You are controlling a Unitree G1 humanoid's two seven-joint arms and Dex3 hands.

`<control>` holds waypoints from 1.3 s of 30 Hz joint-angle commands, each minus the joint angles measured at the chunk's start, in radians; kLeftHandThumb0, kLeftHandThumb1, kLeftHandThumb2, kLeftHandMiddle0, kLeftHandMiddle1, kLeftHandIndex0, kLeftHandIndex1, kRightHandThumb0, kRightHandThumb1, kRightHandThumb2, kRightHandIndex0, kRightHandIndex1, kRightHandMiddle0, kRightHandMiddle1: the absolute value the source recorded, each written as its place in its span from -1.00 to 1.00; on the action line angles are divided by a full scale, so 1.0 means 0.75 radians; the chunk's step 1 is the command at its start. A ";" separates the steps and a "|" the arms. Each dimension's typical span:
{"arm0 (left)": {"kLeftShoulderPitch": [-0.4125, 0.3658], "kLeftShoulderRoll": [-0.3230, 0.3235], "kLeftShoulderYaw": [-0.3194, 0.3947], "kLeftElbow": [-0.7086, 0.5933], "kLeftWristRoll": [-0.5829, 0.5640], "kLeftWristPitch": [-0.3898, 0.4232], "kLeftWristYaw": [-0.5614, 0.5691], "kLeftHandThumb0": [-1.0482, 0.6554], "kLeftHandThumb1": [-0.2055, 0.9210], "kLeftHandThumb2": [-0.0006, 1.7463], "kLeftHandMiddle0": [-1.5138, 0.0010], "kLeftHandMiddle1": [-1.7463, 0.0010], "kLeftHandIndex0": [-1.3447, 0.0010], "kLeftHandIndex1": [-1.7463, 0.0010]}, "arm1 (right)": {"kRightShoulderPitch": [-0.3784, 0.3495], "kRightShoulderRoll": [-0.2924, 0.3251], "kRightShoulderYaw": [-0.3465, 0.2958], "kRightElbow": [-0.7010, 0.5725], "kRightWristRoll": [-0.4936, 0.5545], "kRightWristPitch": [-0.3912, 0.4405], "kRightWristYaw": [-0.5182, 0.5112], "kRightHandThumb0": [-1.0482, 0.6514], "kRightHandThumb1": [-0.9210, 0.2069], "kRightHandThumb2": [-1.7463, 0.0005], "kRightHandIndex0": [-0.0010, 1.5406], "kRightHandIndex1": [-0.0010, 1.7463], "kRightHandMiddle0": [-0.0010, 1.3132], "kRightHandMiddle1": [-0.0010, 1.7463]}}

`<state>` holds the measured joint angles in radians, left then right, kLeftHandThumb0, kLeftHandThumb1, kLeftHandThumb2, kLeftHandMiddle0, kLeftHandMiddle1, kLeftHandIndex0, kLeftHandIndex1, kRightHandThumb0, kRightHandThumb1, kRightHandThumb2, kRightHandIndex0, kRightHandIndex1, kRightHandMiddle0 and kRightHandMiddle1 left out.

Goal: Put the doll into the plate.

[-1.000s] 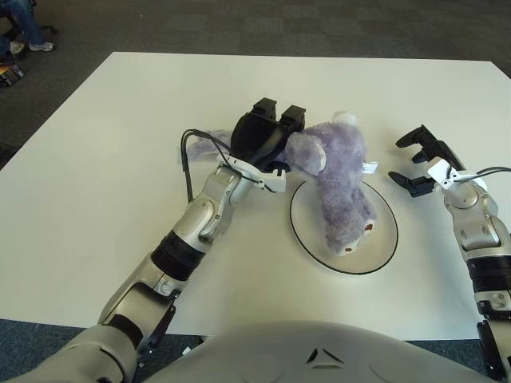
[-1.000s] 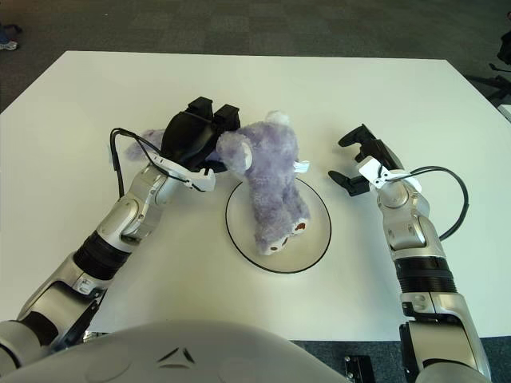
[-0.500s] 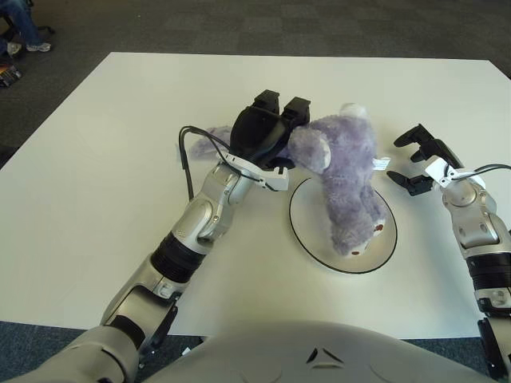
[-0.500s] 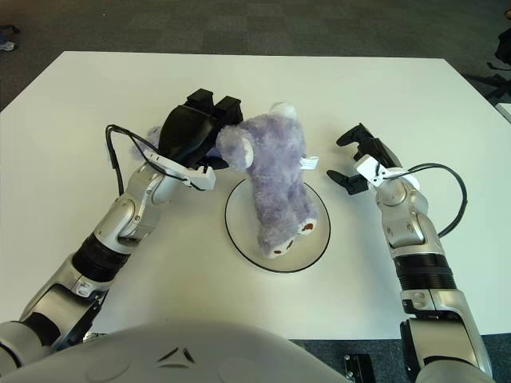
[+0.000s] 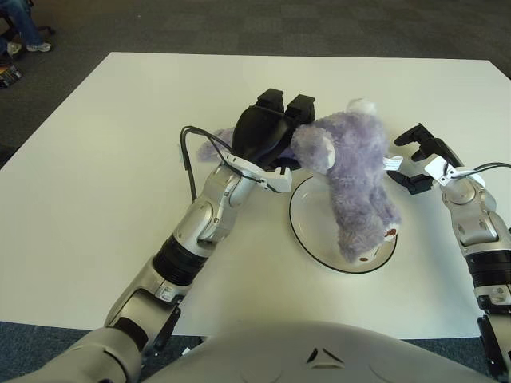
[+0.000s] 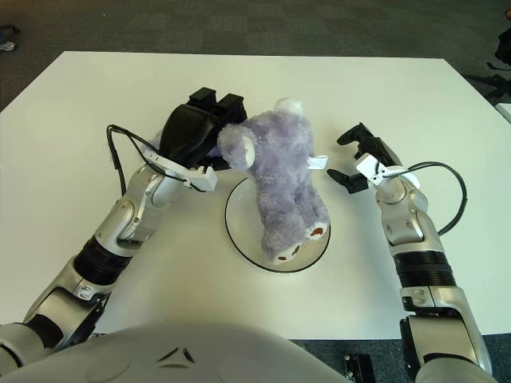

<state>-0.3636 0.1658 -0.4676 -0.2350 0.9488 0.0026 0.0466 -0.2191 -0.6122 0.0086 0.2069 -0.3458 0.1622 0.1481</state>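
Right of the left hand (image 5: 267, 132), whose fingers clutched its head, the fluffy purple plush doll (image 5: 351, 179) stood feet-down over the round white black-rimmed plate (image 5: 307, 227). Released carelessly, it could topple onto the plate's right rim, toward the spread, empty right hand (image 5: 421, 159).

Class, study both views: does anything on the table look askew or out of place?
Yes. The doll is not lying in the plate: the left hand holds it by the head, tilted, its feet over the plate's right side. The right hand shows open, right of the doll.
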 commanded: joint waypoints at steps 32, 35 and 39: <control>0.037 -0.014 -0.017 -0.114 -0.082 -0.139 -0.123 0.22 -0.51 0.82 -0.07 -1.00 0.14 -0.94 | -0.025 0.014 0.050 0.269 0.033 -0.056 0.074 -0.23 0.27 -0.27 -0.87 0.61 -1.00 0.48; 0.045 -0.016 -0.022 -0.112 -0.075 -0.146 -0.121 0.23 -0.49 0.79 -0.09 -0.92 0.18 -0.98 | -0.027 0.015 0.043 0.279 0.054 -0.072 0.083 -0.22 0.27 -0.27 -0.87 0.59 -1.00 0.45; 0.049 -0.017 -0.026 -0.105 -0.080 -0.164 -0.115 0.23 -0.53 0.75 -0.18 -0.72 0.13 -1.00 | -0.014 0.017 0.033 0.257 0.065 -0.075 0.083 -0.19 0.28 -0.28 -0.86 0.55 -1.00 0.40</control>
<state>-0.3326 0.1543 -0.4829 -0.3121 0.8903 -0.1038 -0.0454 -0.2942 -0.6218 0.0127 0.3636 -0.3199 0.0737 0.1557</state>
